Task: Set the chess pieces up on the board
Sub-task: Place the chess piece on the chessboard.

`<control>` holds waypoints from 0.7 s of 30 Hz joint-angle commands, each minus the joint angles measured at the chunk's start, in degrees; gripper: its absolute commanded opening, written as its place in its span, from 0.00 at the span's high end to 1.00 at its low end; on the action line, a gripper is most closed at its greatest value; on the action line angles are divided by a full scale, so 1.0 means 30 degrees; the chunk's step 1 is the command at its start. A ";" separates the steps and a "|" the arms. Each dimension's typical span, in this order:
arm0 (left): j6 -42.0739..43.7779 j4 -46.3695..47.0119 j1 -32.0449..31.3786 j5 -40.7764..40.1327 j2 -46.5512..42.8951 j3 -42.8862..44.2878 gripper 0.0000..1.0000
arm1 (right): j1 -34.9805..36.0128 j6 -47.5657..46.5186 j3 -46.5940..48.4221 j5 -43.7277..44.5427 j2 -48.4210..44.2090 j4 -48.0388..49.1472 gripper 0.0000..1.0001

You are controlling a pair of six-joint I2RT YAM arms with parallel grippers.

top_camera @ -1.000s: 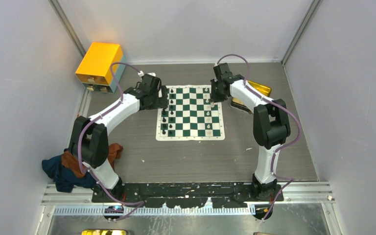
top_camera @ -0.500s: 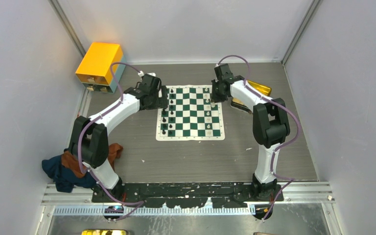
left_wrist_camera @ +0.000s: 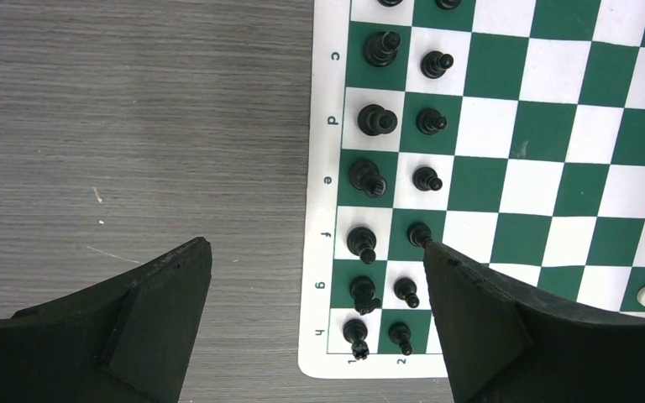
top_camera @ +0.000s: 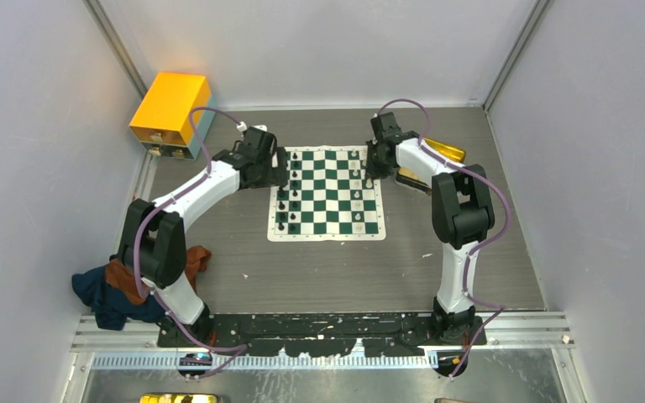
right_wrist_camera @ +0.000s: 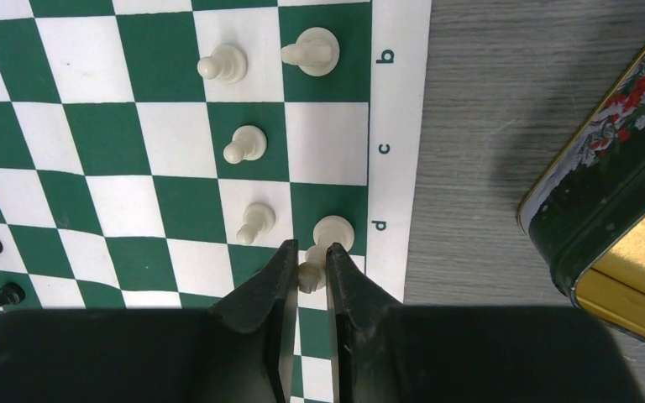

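- Chess pieces (left_wrist_camera: 377,120) are small, smooth plastic men with round heads and wider round feet. Some are black and some are cream-white.
- The board (top_camera: 326,195) is a thin flat mat of dark green and white squares with a cream edge. It lies on the grey table (top_camera: 327,269), which has wood-like lines, between the two grippers.
- The right gripper (right_wrist_camera: 311,252) is almost closed. Its two black pointed fingers (right_wrist_camera: 264,302) pinch one white piece (right_wrist_camera: 307,277) between their tips. I cannot tell if that piece touches the board.
- Just ahead of its right finger tip, you can see the white foot of the pinched piece. More white pieces (right_wrist_camera: 246,144) stand further ahead and a bit to the left.
- On the cream edge, to the right of these fingers, you can read the letters b, c and d.
- Off to the right of this gripper sits a tin (right_wrist_camera: 613,180). It is dark green with red and white flowers on top and shiny gold inside.
- The left gripper (left_wrist_camera: 315,250) is wide open and holds nothing. Its fingers (left_wrist_camera: 151,319) are thick black wedges, and the board's left edge lies between them.
- Its right finger tip is right next to a small black pawn. I cannot tell if they touch.
- Ahead of this gripper, black pieces (left_wrist_camera: 426,178) stand in two neat lines, one on each square.
- The edge beside them shows the letters c, d, e, f, g and h. The near edge shows 1 and 2.
- Far off to the left of the left gripper stands an orange-yellow box (top_camera: 170,107) with flat sides.
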 commanded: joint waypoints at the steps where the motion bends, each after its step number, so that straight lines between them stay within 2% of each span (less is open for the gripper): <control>1: 0.0029 0.0617 -0.0033 -0.0057 -0.0417 0.0168 0.03 | -0.0132 -0.0043 0.0399 -0.0208 0.0029 0.0769 0.99; 19: 0.0035 0.0583 -0.0033 -0.0027 -0.0248 0.0216 0.03 | -0.0215 0.0045 0.0642 -0.0450 0.0522 0.0798 0.99; 21: 0.0031 0.0565 -0.0034 -0.0024 -0.0260 0.0165 0.03 | -0.0217 0.0046 0.0523 -0.0404 0.0501 0.0820 0.95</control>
